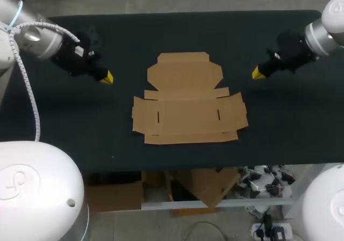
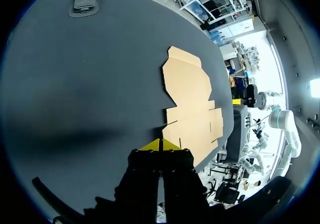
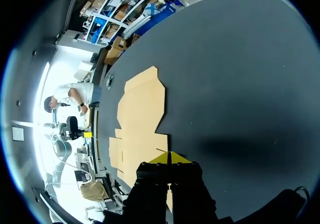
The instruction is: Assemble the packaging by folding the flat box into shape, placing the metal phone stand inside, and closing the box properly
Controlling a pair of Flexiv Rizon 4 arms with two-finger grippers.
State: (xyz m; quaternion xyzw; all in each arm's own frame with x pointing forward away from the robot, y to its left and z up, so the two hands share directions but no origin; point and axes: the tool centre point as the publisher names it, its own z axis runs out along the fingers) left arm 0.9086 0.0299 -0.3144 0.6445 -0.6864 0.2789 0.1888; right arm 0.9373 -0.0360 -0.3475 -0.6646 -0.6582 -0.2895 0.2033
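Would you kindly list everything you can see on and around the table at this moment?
table: one, black top, under everything else.
flat box: one, brown cardboard, lying unfolded with its flaps spread, mid-table between the two hands.
small grey object: one, grey, on the table apart from the flat box; what it is cannot be told.
left arm: one, silver with a white cable, coming in from my left.
right arm: one, silver, coming in from my right.
left hand: one, black with yellow tips, shut, empty, left of the flat box.
right hand: one, black with yellow tips, shut, empty, right of the flat box.
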